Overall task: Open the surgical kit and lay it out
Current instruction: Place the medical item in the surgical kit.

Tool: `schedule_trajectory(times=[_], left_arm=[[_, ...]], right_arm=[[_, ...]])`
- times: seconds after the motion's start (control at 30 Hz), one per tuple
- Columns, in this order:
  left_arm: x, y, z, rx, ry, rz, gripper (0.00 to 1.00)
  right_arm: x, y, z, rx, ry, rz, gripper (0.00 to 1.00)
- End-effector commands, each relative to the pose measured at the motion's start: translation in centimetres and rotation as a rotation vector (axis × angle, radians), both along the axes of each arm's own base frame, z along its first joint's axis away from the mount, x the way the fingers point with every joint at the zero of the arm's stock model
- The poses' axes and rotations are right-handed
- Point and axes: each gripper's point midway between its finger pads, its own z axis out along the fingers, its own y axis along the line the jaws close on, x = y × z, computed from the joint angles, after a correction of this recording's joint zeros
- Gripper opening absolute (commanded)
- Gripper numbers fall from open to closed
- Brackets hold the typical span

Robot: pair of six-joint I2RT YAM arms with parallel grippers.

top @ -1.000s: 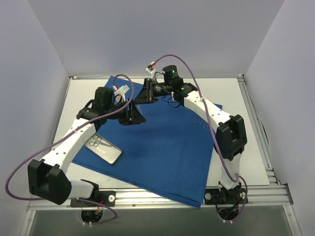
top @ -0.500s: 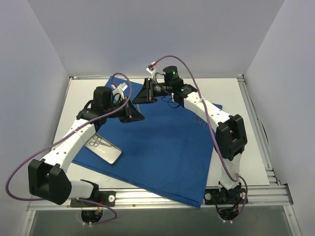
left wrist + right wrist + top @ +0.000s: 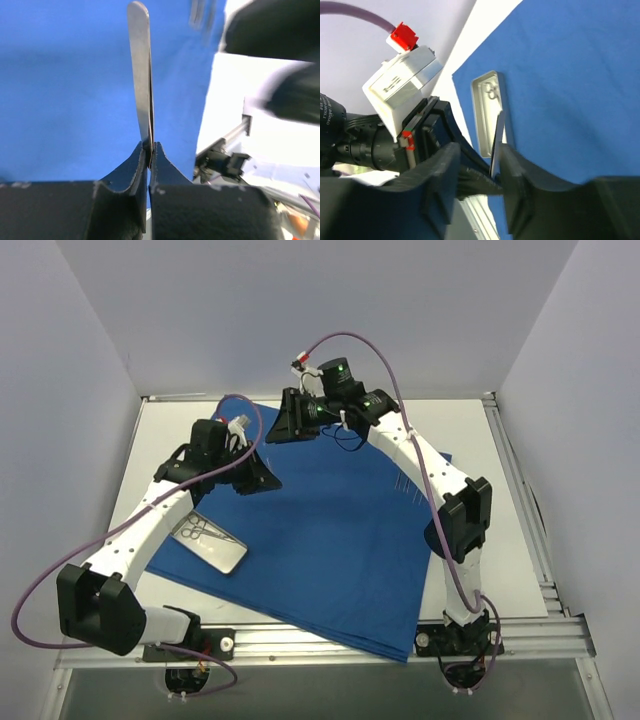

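1. Left claw (image 3: 148,150) — closed tight on a thin silver instrument (image 3: 140,70), which projects straight out from the fingertips over the royal-blue cloth wrap (image 3: 330,540). The gripped end is hidden between the fingers.
2. Right claw (image 3: 480,157) — fingers apart, with nothing between them.
3. The wrap lies spread on the tabletop (image 3: 495,450).
4. The metal tray (image 3: 212,542) rests on the wrap's left part and holds scissor-like instruments (image 3: 193,531) — count unclear.
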Motion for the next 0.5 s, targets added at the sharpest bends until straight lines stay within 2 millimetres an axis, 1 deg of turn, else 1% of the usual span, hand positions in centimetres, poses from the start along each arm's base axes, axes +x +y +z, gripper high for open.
schedule_trajectory(times=[0.0, 0.03, 0.1, 0.27, 0.47], left_arm=[[0.9, 1.6, 0.1, 0.088, -0.002, 0.071, 0.02], [0.8, 1.7, 0.0, 0.096, 0.002, 0.073, 0.02], [0.9, 1.7, -0.1, 0.102, 0.005, 0.076, 0.02], [0.9, 1.4, 0.2, 0.091, -0.004, 0.066, 0.02], [0.7, 1.1, 0.5, 0.078, -0.013, 0.053, 0.02]], right_arm=[[-0.4, -1.3, -1.8, -0.172, -0.035, -0.048, 0.4], [-0.4, -1.4, -1.9, -0.189, -0.045, -0.055, 0.45], [-0.6, -1.2, -2.2, -0.225, -0.062, -0.057, 0.48], [-0.9, -0.4, -2.7, -0.284, -0.093, -0.045, 0.48], [-1.1, 0.5, -4.0, -0.301, -0.091, -0.03, 0.43]])
